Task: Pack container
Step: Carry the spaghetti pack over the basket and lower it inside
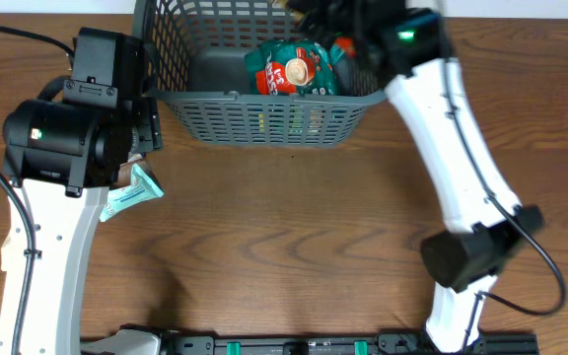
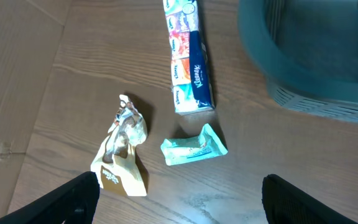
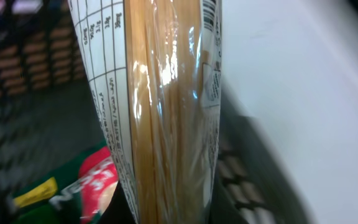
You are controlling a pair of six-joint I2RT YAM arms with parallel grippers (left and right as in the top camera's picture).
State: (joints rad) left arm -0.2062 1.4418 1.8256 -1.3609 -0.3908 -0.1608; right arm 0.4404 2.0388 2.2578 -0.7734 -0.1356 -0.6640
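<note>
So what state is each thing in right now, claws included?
basket: upright, partly filled.
green snack bag: lying inside basket.
clear stick packet: held over basket.
right claw: shut on clear stick packet.
left claw: open, empty, above table.
tissue pack: flat on table.
teal wrapper: loose on table.
brown packet: crumpled, on table.

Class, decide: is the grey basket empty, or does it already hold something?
Not empty: a green snack packet lies inside the basket, seen from overhead.
</note>
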